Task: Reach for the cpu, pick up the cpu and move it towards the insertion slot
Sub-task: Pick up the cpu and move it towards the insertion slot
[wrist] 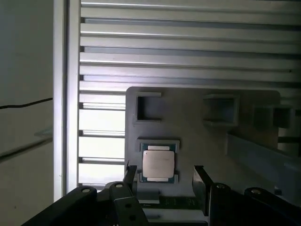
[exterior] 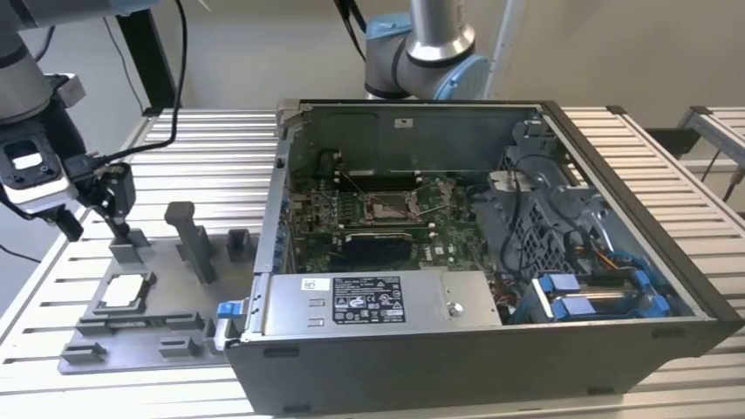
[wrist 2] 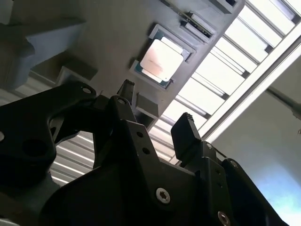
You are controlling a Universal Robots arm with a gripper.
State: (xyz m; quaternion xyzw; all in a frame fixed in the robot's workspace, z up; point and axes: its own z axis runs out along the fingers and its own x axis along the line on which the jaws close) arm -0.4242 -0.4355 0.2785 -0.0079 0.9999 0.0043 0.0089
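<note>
While the gripper (exterior: 108, 209) hangs over the back of the grey fixture (exterior: 187, 301) on the exterior view's left, we can see its fingers (wrist: 200, 181) spread apart with nothing between them. The cpu (exterior: 126, 292) sits flat in its pocket in the fixture, below the fingers and clear of them, with no contact that we can spot. In the first wrist view the cpu (wrist: 158, 164) shows up just past the fingertips, roughly lined up with the gap between them. In the second wrist view it's further beyond the tips. The slot (exterior: 388, 207) is well apart from all this, on the green board inside the open case (exterior: 466, 375), metal frame showing. Fixture and case both rest on the slatted tabletop (exterior: 209, 140).
</note>
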